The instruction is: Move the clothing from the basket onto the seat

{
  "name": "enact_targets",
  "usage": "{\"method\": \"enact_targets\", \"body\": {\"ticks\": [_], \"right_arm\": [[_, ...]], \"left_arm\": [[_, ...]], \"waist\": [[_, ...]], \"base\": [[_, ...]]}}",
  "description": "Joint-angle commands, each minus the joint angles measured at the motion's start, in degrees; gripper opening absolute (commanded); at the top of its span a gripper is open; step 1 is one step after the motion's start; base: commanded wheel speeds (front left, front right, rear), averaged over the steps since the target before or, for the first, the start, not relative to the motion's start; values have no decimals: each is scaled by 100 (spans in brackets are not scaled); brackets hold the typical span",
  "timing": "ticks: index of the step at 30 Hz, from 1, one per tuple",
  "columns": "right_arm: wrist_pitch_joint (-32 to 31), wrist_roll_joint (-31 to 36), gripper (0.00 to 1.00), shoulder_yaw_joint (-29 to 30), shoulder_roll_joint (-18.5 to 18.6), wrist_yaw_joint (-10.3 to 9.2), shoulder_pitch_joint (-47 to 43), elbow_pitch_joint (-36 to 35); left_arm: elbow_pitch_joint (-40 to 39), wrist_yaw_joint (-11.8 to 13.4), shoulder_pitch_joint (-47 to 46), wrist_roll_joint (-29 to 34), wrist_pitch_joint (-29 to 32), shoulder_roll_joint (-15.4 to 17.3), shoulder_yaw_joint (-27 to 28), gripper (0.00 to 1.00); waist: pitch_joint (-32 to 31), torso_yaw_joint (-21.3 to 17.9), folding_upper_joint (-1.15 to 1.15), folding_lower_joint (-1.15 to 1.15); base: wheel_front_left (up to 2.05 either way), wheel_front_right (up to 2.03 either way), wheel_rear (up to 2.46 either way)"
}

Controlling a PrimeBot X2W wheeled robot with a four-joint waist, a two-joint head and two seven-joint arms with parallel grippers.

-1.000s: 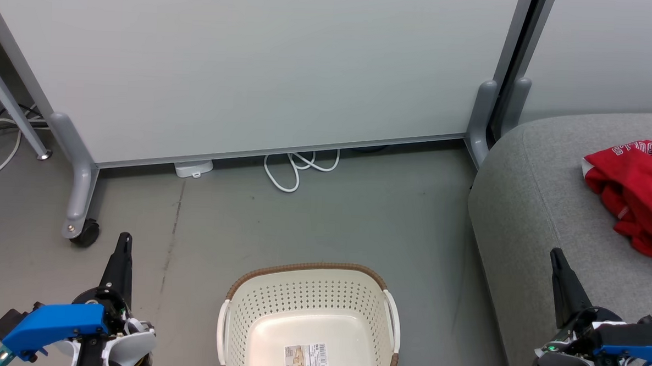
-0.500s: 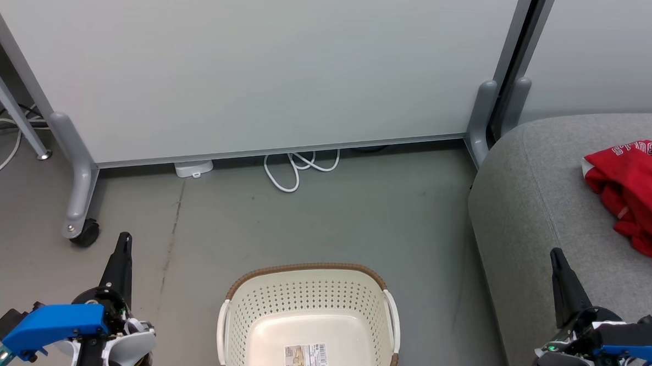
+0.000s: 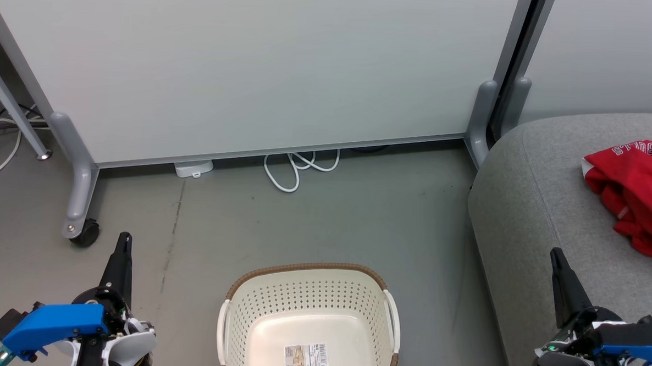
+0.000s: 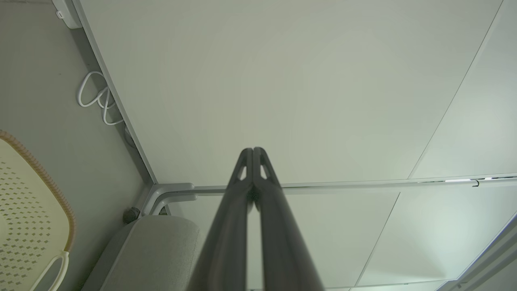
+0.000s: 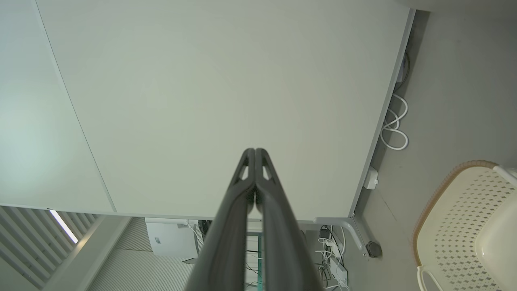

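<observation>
Clothing (image 3: 636, 196) lies in a red heap on the seat (image 3: 528, 214), at about 3 o'clock in the head view. The picture's edge cuts part of it off, so I cannot tell if it is one piece or two. The basket (image 3: 310, 298) sits on the floor (image 3: 357, 223) at 6 o'clock, well apart from the heap. It has nothing in it but a paper label (image 3: 305, 359). So I think the job is done, or very nearly, as nothing looks left to lift out.

The left gripper (image 3: 124, 239) hangs at 8 o'clock and the right gripper (image 3: 555, 254) at 4 o'clock. Both have their fingers pressed together and hold nothing.

The head view gives the red heap and the bare inside of the basket, but each gripper looks like one dark spike. The wrist views look along the fingers, so the tips plainly touch. The left wrist view has the basket at 8 o'clock and a seat corner at 7 o'clock. The right wrist view has loose wires (image 5: 325, 244) at 6 o'clock, under the white board (image 5: 222, 101).
</observation>
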State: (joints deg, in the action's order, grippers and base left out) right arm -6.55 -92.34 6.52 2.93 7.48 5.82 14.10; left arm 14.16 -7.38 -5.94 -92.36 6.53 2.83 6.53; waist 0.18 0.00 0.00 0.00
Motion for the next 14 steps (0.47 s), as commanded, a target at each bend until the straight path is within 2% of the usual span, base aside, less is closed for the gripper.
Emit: {"method": "enact_targets", "body": {"ticks": [1, 14], "right_arm": [[-18, -14, 0, 7, -9, 2, 77, -13], [-19, -15, 0, 7, -9, 2, 75, -13]], "left_arm": [[-22, -22, -56, -11, 22, 9, 13, 0], [-21, -22, -56, -11, 22, 9, 12, 0]], "waist": [[0, 0, 0, 0], [0, 0, 0, 0]], "base": [[0, 0, 0], [0, 0, 0]]}}
